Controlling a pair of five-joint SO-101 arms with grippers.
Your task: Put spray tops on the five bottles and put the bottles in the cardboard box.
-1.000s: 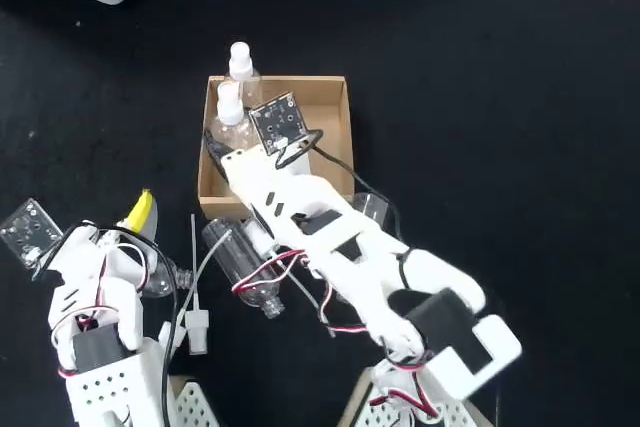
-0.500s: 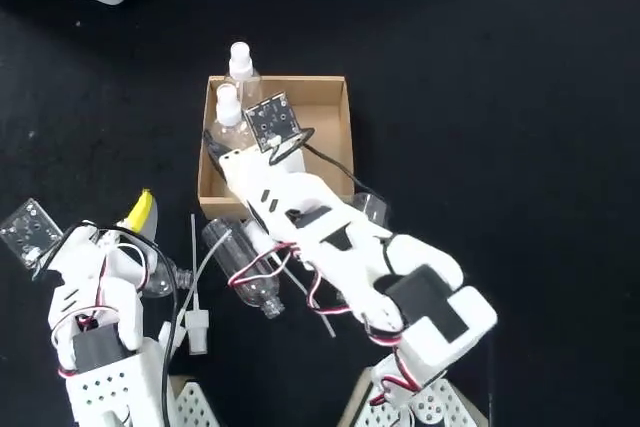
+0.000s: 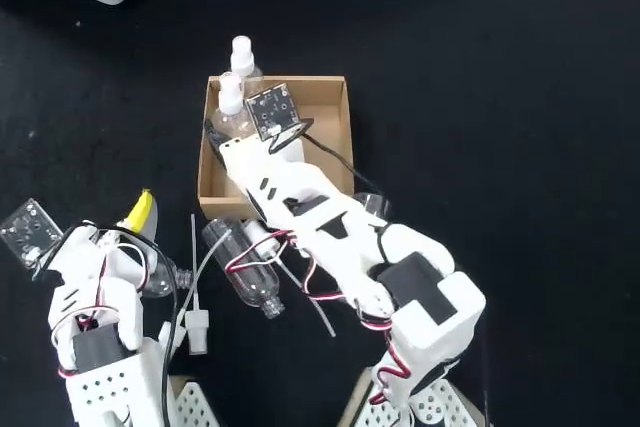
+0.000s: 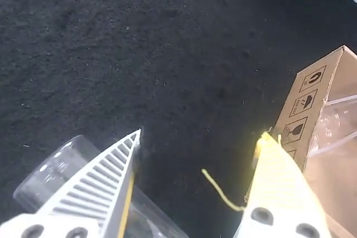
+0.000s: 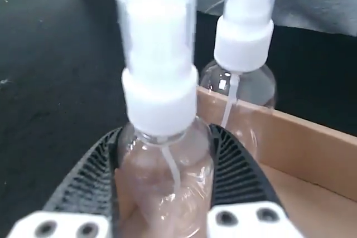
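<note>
As the right gripper clasps one bottle, another bottle stands nearby.

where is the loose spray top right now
In the high view the loose spray top lies on the table beside the left arm, with the lying bottle on its other side.

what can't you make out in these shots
Cardboard box floor, high view: the right arm covers much of it; bottle count unsure.
Covered bottle, high view: that arm hides most of it; top unknown.
Table bottle, left wrist view: cut off by a finger and the edge.
</note>
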